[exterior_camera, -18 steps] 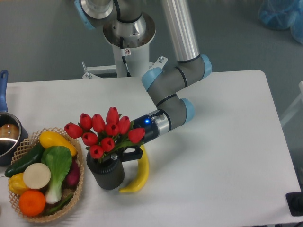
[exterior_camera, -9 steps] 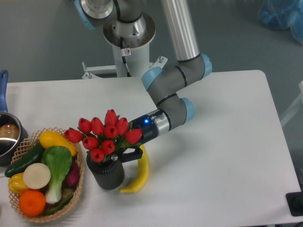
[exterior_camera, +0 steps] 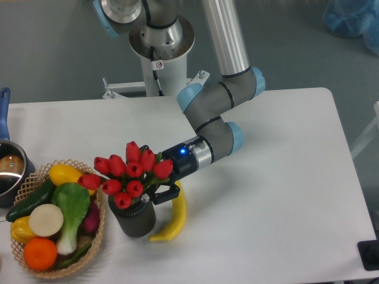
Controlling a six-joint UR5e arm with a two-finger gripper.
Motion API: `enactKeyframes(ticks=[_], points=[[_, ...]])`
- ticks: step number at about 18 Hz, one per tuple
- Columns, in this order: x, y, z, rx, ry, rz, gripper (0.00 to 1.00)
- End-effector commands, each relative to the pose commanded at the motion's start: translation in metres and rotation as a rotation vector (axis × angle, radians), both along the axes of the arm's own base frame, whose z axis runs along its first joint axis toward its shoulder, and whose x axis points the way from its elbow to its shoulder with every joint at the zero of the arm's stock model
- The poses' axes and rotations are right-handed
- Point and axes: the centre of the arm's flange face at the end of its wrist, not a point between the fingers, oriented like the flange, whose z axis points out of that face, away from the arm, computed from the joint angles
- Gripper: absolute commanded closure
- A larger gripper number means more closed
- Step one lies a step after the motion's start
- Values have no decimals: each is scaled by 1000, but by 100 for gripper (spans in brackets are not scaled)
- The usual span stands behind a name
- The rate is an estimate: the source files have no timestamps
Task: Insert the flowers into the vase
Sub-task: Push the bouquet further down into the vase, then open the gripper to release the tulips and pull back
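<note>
Tulips (exterior_camera: 127, 173), red with green leaves, stand bunched directly over the dark grey vase (exterior_camera: 133, 217), their heads spreading wider than the vase and hiding its opening; whether the stems reach inside cannot be told. The vase stands upright on the white bench (exterior_camera: 266, 195), near the front left, just beside the wicker basket (exterior_camera: 99, 236).

In this single fixed view the hand (exterior_camera: 155, 193) comes in from the right at the end of the grey arm (exterior_camera: 213, 127), low and nearly level, with a blue light on its wrist. One dark finger shows just under the blooms at the vase's rim; the other is hidden by the flowers, so it cannot be told whether the hand is clamped on the stems or parted.

A yellow banana (exterior_camera: 173, 219) lies on the bench touching the right side of the vase, partly under the hand. The basket holds a yellow squash (exterior_camera: 64, 174), a green cucumber (exterior_camera: 31, 199), a bok choy (exterior_camera: 70, 208), a white disc-shaped piece (exterior_camera: 45, 219) and an orange (exterior_camera: 40, 253). At the far left edge sits a metal pot (exterior_camera: 9, 171) with a blue handle.
</note>
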Motion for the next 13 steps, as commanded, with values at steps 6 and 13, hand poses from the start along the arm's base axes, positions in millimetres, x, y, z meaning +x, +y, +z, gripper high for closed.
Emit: enactKeyframes(ticks=[6, 13], points=[[0, 0, -1, 2, 8, 1, 2], [-8, -14, 2, -61, 62, 14, 0]])
